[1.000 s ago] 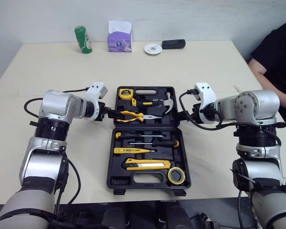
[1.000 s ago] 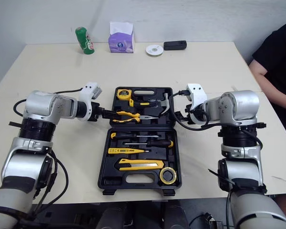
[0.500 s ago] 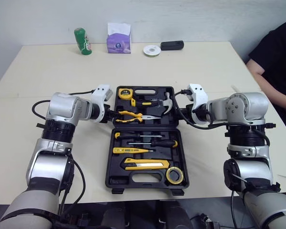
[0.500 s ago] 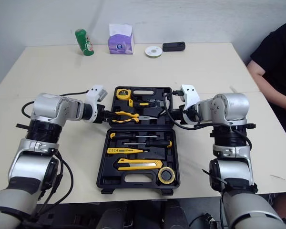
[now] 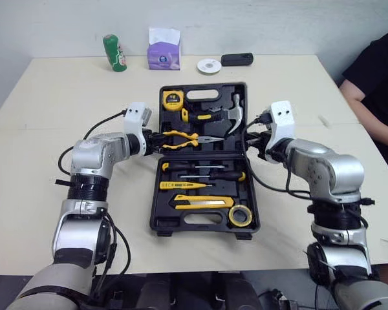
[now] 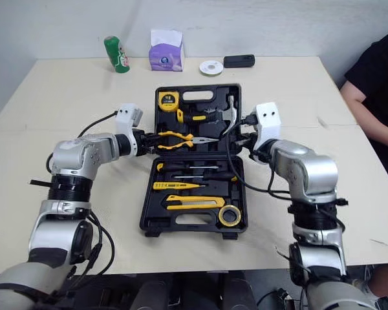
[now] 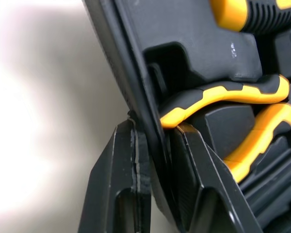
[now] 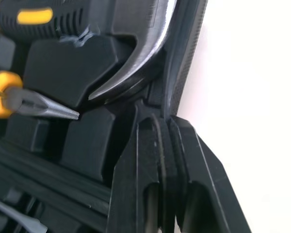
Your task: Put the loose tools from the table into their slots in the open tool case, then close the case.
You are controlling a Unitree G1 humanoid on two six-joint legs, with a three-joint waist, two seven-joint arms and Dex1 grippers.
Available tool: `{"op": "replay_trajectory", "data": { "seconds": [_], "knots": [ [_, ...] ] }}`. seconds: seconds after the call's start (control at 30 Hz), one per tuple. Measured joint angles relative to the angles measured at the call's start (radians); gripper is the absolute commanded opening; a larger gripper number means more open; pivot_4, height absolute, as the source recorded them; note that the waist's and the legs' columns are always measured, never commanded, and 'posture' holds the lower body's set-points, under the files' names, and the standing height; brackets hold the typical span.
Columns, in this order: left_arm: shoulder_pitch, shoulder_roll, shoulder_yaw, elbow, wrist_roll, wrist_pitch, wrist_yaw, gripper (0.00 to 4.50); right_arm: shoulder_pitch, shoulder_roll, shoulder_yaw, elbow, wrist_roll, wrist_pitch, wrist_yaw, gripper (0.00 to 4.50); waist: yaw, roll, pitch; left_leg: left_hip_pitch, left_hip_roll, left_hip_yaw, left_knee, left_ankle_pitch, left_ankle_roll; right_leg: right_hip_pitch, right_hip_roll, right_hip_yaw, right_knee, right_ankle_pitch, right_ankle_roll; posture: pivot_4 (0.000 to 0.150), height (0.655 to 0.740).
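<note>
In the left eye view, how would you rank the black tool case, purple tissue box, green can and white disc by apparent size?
1. black tool case
2. purple tissue box
3. green can
4. white disc

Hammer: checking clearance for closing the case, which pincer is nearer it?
Right. The right pincer grips the lid edge beside the hammer; the left pincer grips the far edge by the pliers.

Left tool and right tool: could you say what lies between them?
The case's lid spans that stretch, holding pliers and hammer, in the left eye view.
</note>
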Motion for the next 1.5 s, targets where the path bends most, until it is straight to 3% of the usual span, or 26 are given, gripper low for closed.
{"op": "replay_trajectory", "data": {
  "seconds": [0.2, 0.43, 0.7, 0.87, 0.97, 1.1, 1.13, 1.17, 1.2, 1.33, 1.47, 1.5],
  "knots": [
    [0.097, -0.031, 0.003, 0.009, 0.003, -0.358, -0.021, 0.01, 0.217, -0.099, 0.135, -0.027, -0.172, -0.494, 0.029, 0.0, -0.004, -0.001, 0.0, 0.002, 0.001, 0.002, -0.001, 0.0, 0.0, 0.0, 0.0, -0.003, 0.0, 0.0, 0.0, 0.15, 0.74],
    [0.233, -0.043, -0.028, 0.023, 0.067, -0.874, -0.088, 0.01, 0.392, -0.191, 0.206, 0.118, -0.446, -1.135, -0.086, 0.0, -0.001, -0.002, 0.001, 0.003, 0.001, 0.003, -0.001, 0.0, 0.0, 0.001, -0.001, -0.004, -0.001, 0.0, 0.0, 0.15, 0.74],
    [0.382, 0.029, -0.077, 0.006, 0.18, -1.213, -0.106, 0.01, 0.513, -0.337, 0.243, 0.196, -0.806, -1.515, -0.339, 0.0, -0.001, -0.002, 0.001, 0.007, 0.002, 0.002, -0.001, 0.0, 0.0, 0.005, -0.001, -0.003, -0.003, 0.0, 0.0, 0.15, 0.74],
    [0.432, 0.08, -0.091, 0.0, 0.209, -1.304, -0.132, 0.01, 0.541, -0.348, 0.244, 0.224, -0.884, -1.591, -0.406, 0.0, -0.002, -0.003, 0.0, 0.01, 0.003, 0.001, 0.001, 0.0, 0.0, 0.009, -0.001, -0.002, -0.004, 0.0, 0.0, 0.15, 0.74],
    [0.457, 0.11, -0.091, -0.033, 0.174, -1.264, -0.181, 1.36, 0.563, -0.351, 0.243, 0.229, -0.874, -1.602, -0.382, 1.18, -0.003, -0.003, 0.0, 0.018, 0.005, -0.002, -0.001, -0.002, 0.0, 0.021, -0.001, -0.002, -0.01, 0.0, 0.0, 0.15, 0.74],
    [0.529, 0.204, -0.03, -0.031, 0.137, -1.201, -0.238, 3.31, 0.637, -0.379, 0.189, 0.269, -0.834, -1.569, -0.323, 3.3, -0.003, -0.003, 0.0, 0.023, 0.004, -0.002, -0.005, -0.003, 0.0, 0.024, -0.001, -0.001, -0.012, 0.0, -0.001, 0.15, 0.74],
    [0.533, 0.205, -0.023, -0.039, 0.112, -1.167, -0.253, 3.69, 0.644, -0.379, 0.174, 0.249, -0.83, -1.556, -0.31, 3.71, -0.003, -0.003, 0.0, 0.022, 0.004, -0.002, -0.004, -0.003, 0.0, 0.024, -0.001, -0.001, -0.012, 0.0, -0.001, 0.15, 0.74],
    [0.55, 0.217, -0.018, -0.065, 0.076, -1.121, -0.288, 3.75, 0.665, -0.38, 0.159, 0.218, -0.824, -1.538, -0.29, 4.22, -0.003, -0.004, 0.0, 0.022, 0.004, -0.002, -0.004, -0.003, 0.0, 0.024, -0.001, -0.001, -0.012, 0.0, -0.001, 0.15, 0.74],
    [0.579, 0.258, -0.017, -0.08, 0.038, -1.068, -0.349, 3.75, 0.694, -0.382, 0.142, 0.174, -0.811, -1.524, -0.267, 4.43, -0.003, -0.004, 0.0, 0.023, 0.005, -0.002, -0.005, -0.003, 0.0, 0.024, -0.001, -0.001, -0.012, 0.0, -0.001, 0.15, 0.74],
    [0.625, 0.39, 0.027, -0.04, -0.018, -0.909, -0.493, 3.75, 0.822, -0.406, 0.079, 0.055, -0.71, -1.485, -0.16, 4.43, -0.002, -0.004, 0.0, 0.023, 0.005, -0.003, -0.007, -0.003, -0.001, 0.024, -0.001, -0.001, -0.012, -0.001, -0.002, 0.15, 0.74],
    [0.511, 0.378, 0.054, -0.016, -0.031, -0.839, -0.487, 3.75, 0.9, -0.395, 0.042, -0.007, -0.462, -1.393, -0.003, 4.43, 0.023, -0.005, 0.0, 0.023, 0.003, -0.006, -0.005, -0.004, 0.001, 0.026, -0.002, -0.003, -0.012, 0.0, -0.001, 0.15, 0.74],
    [0.48, 0.367, 0.054, -0.015, -0.032, -0.827, -0.484, 3.5, 0.91, -0.384, 0.04, -0.024, -0.401, -1.361, 0.033, 4.2, 0.025, -0.005, 0.0, 0.023, 0.003, -0.006, -0.005, -0.004, 0.002, 0.026, -0.002, -0.003, -0.012, 0.0, -0.001, 0.15, 0.74]
  ]
}}
